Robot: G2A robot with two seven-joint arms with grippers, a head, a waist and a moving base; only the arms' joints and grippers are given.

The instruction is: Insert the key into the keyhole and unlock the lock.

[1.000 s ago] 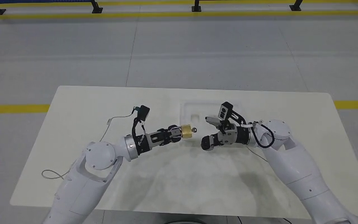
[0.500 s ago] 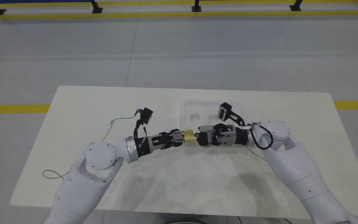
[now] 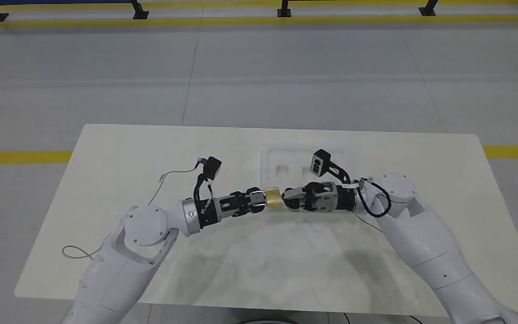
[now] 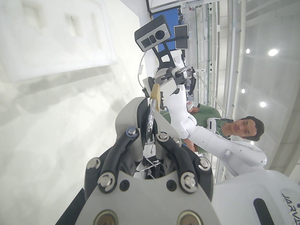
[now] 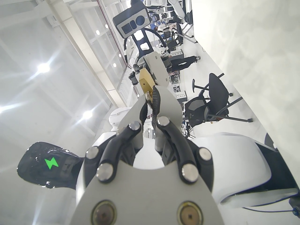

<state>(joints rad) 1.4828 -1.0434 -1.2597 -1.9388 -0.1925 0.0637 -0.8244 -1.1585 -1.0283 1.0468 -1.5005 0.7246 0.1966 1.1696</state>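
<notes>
We see the left claw clamped on the brass lock, held above the desk just in front of a white foam tray. The right claw pinches the key, which meets the lock's end.

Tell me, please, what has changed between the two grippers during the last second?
The right gripper, open and empty before, has now shut on the key, which was already in the lock's end. The left gripper brought the lock slightly nearer the robot. The left hold and the white tray stayed as they were.
</notes>
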